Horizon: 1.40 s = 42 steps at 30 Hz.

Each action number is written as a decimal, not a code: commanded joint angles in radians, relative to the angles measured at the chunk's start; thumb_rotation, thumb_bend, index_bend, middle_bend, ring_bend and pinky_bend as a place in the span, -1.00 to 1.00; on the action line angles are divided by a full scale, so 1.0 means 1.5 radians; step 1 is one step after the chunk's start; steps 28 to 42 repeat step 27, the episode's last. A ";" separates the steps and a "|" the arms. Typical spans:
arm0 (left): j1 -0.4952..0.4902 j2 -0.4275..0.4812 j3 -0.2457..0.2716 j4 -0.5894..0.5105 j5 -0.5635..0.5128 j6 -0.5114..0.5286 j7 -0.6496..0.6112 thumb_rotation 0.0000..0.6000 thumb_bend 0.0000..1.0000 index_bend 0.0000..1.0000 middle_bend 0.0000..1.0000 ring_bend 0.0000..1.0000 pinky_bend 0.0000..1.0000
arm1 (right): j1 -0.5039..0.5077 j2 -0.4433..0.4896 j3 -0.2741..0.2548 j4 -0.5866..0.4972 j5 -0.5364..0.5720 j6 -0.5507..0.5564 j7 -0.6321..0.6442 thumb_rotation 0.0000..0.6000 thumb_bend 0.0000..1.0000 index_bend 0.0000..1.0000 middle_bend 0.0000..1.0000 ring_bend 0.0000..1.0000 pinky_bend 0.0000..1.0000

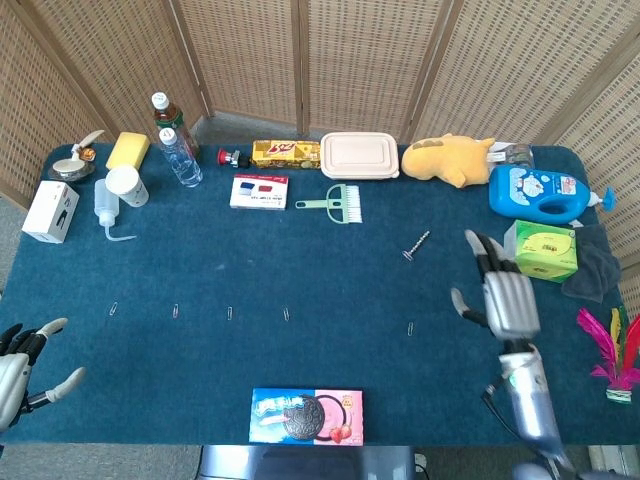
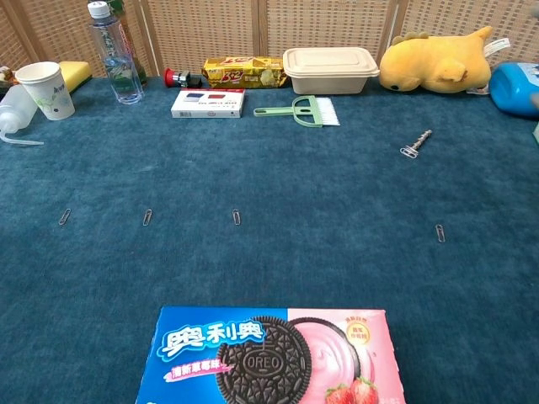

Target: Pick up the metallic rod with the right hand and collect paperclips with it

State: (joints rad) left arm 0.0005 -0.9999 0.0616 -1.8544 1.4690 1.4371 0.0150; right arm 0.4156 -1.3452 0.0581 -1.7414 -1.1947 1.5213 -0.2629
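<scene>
The rod (image 1: 416,244) is lying free on the blue bench (image 1: 330,270), right of centre, tilted, with a paperclip at its lower end touching it. The right hand (image 1: 503,297) is hovering near the right edge, apart from the rod, fingers spread and gripping nothing. The left hand (image 1: 22,360) is showing at the front left corner, fingers apart and holding nothing.

Four paperclips are lying in a row across the front half: one (image 1: 113,308) nearest the left edge, then a second (image 1: 176,311), a third (image 1: 230,313) and a fourth (image 1: 286,314). A fifth clip (image 1: 410,328) is sitting further right, between the rod and the front edge.

A cookie box (image 1: 306,415) is lying at the front edge. Along the back edge are standing a bottle (image 1: 181,156), a yellow box (image 1: 285,152), a lunch box (image 1: 359,155) and a plush toy (image 1: 450,160). A brush (image 1: 334,203) is lying just in front of the lunch box. A blue jug (image 1: 542,193) and a green box (image 1: 540,250) are sitting at the right edge, the green box just beside the right hand.
</scene>
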 commanded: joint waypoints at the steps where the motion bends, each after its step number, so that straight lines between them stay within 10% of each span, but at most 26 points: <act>1: 0.012 -0.011 0.004 0.007 0.003 0.016 0.010 -0.47 -0.53 -0.74 -0.58 -0.66 -0.93 | -0.077 -0.001 -0.071 0.008 -0.051 0.045 0.006 0.67 -0.18 -1.00 -0.80 -0.86 -0.47; 13: 0.039 -0.013 0.028 -0.003 0.037 0.043 0.026 0.22 -0.53 -0.72 -0.58 -0.68 -0.93 | -0.159 -0.003 -0.107 0.016 -0.111 0.063 0.025 0.67 -0.18 -1.00 -0.84 -0.97 -0.52; 42: 0.045 0.003 0.016 -0.032 0.057 0.074 0.036 0.26 -0.53 -0.72 -0.58 -0.68 -0.93 | -0.209 0.006 -0.089 0.026 -0.161 0.086 0.067 0.67 -0.18 -1.00 -0.90 -1.00 -0.52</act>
